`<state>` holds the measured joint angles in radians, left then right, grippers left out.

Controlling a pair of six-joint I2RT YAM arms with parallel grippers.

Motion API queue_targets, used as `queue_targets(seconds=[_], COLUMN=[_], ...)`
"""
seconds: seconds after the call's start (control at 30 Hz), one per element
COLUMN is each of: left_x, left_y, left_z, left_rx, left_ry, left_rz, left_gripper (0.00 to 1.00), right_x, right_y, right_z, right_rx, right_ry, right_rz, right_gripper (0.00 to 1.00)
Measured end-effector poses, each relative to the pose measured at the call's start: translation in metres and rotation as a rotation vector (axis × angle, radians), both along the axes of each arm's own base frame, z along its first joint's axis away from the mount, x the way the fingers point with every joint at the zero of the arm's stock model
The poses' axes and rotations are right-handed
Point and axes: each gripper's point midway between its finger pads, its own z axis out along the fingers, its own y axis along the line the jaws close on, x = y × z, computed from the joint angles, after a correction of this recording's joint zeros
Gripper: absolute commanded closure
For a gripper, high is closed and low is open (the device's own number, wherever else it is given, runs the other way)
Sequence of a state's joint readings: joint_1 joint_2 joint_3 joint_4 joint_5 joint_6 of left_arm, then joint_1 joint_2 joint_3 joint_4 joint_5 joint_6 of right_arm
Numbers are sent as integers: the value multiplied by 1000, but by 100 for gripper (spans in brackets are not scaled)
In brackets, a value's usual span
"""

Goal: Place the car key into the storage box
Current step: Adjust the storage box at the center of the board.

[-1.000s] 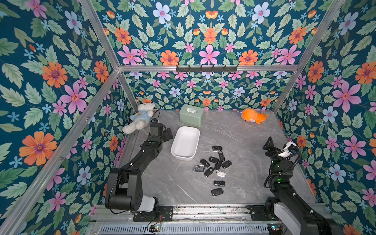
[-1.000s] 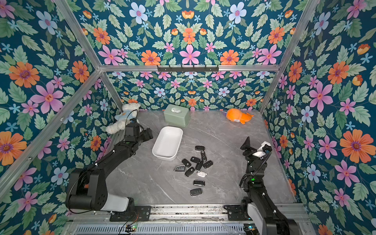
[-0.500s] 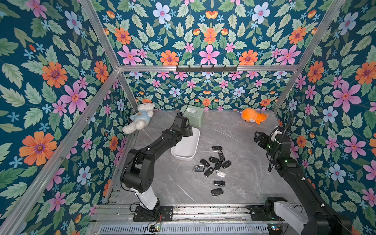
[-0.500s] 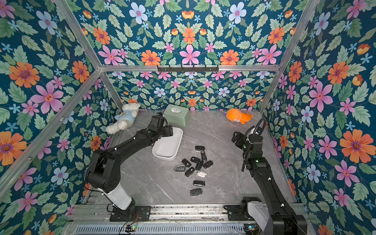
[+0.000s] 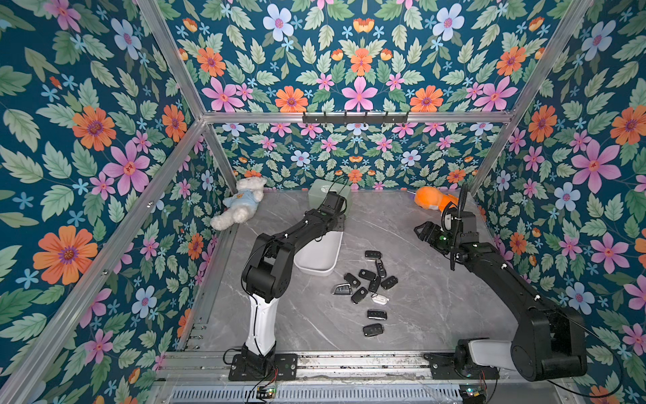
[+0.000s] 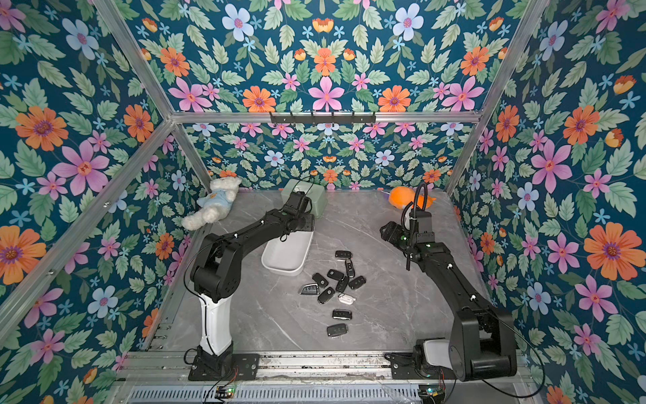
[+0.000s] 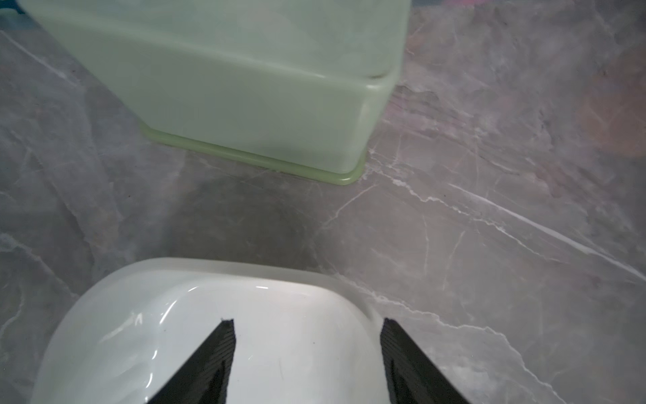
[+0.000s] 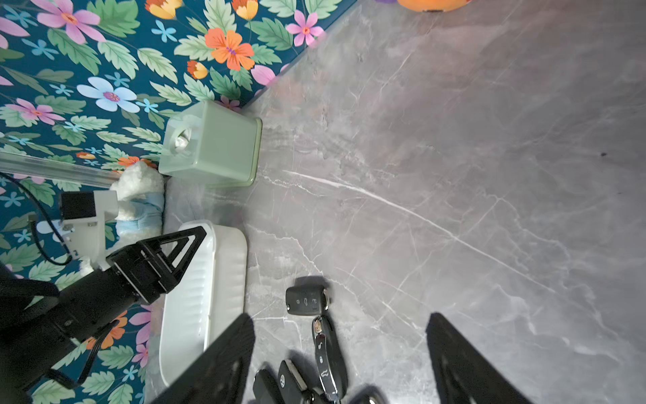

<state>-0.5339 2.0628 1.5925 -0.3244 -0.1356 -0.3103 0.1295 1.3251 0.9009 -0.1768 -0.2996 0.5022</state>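
Several black car keys (image 5: 367,280) (image 6: 335,280) lie scattered mid-table, and about five of them (image 8: 307,300) show under my right gripper. The white storage box (image 5: 320,259) (image 6: 288,257) lies just left of them with nothing in it. My left gripper (image 7: 307,321) hovers open over the box's far end (image 7: 195,280). One finger (image 7: 223,335) is above the inside and the other by the rim. My right gripper (image 8: 341,318) (image 5: 421,231) hangs open in the air to the right of the keys, holding nothing.
A sage-green tissue box (image 5: 316,190) (image 7: 244,87) stands just behind the storage box, close to the left wrist. A white teddy bear (image 5: 241,204) lies at the back left. An orange plush toy (image 5: 433,201) lies at the back right. Flowered walls enclose the grey marble table (image 5: 419,297).
The left arm has swung from the left wall to over the box's far end. The right arm has moved left from the right side of the table. Both pairs of jaws have narrowed.
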Motion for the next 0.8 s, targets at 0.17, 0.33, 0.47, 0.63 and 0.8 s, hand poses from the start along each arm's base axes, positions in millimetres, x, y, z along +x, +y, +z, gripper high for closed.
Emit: queue_targets(seconds=[0.17, 0.33, 0.47, 0.63, 0.8], left_x=[-4, -3, 2, 1, -22], left_y=[-9, -19, -33, -62, -94], left_z=[-9, -20, -23, -12, -13], left_rx=[14, 17, 9, -16, -44], left_ry=[26, 43, 44, 16, 36], left_rz=[-35, -65, -107, -183, -292], left_gripper=[33, 35, 36, 36, 36], right_x=[-2, -3, -4, -7, -9], right_y=[5, 7, 7, 6, 1], right_z=[-7, -10, -10, -6, -11], right_rx=[4, 3, 0, -8, -29], right_ry=[25, 35, 34, 28, 41], right_rz=[19, 27, 29, 31, 14], right_gripper=[25, 26, 27, 27, 27])
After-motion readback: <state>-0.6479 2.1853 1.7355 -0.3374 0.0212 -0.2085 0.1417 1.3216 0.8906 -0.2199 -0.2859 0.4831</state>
